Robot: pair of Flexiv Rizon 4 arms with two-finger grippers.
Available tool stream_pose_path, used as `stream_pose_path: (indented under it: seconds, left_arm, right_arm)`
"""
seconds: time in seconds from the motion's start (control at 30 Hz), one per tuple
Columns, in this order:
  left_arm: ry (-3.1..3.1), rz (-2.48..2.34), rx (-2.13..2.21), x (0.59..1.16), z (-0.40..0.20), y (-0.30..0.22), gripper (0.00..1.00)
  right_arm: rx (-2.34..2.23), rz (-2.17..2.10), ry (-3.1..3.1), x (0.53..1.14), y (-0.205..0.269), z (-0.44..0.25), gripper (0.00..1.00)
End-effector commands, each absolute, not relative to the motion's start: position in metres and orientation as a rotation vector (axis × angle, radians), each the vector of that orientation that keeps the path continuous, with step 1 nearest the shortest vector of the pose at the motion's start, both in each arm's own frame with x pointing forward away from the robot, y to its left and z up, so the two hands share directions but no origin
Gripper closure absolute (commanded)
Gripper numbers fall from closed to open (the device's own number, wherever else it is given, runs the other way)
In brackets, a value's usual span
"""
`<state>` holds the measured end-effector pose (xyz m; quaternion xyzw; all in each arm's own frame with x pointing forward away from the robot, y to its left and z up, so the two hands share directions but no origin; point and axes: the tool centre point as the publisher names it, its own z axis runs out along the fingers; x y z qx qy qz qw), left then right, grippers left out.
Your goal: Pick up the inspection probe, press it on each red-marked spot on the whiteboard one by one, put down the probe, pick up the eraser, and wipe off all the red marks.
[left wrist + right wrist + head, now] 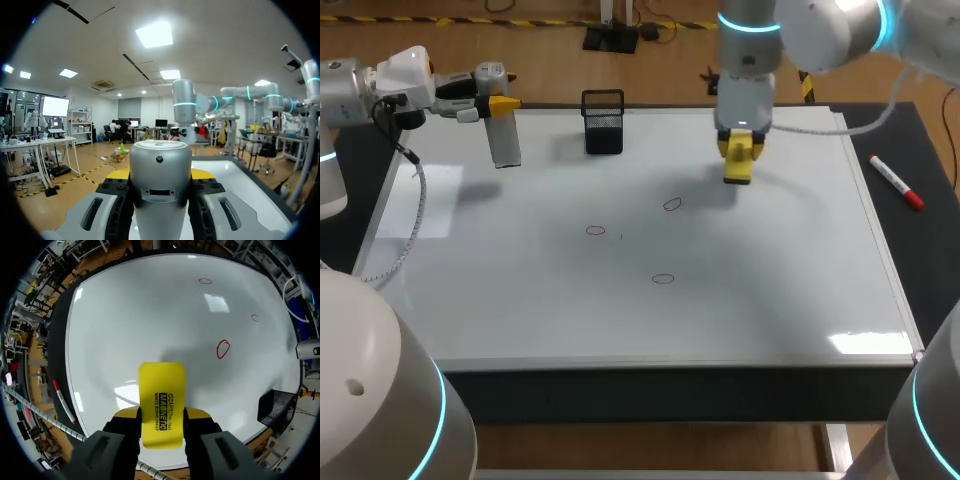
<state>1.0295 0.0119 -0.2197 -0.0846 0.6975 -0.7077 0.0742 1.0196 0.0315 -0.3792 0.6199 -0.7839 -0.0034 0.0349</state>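
Note:
My left gripper (503, 103) is shut on the silver inspection probe (505, 142), held above the whiteboard's (520, 300) far left corner; the left wrist view shows the probe (160, 170) filling the space between the fingers of the left gripper (160, 176). Over the far right part of the board my right gripper (738, 146) is shut on the yellow eraser (737, 167). The right wrist view shows the eraser (161, 402) clamped in the right gripper (161, 416), just short of a red mark (222, 349). Three red marks (672, 204) (596, 231) (663, 279) are on the board.
A black mesh holder (604, 123) stands at the board's far edge, between the two grippers. A red marker (896, 183) lies on the dark table to the right of the board. A grey cable (415, 215) hangs from my left arm over the board's left side.

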Motion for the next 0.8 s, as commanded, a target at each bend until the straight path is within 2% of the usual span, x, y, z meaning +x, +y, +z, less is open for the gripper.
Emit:
stream_pose_path:
  seconds: [0.03,0.47,0.8]
  left_arm:
    - [2.093,-2.121,-0.256,1.029,-0.218,0.011,1.0]
    - [2.093,-2.121,-0.256,1.029,-0.218,0.011,1.0]
    - [2.093,-2.121,-0.256,1.029,-0.218,0.011,1.0]
  right_arm:
    - [1.901,0.025,-2.456,1.002,0.003,-0.375,1.0]
    - [1.729,-0.013,-2.562,0.984,-0.056,-0.382,1.0]
    - [1.693,-0.028,-2.564,0.98,-0.063,-0.386,1.0]
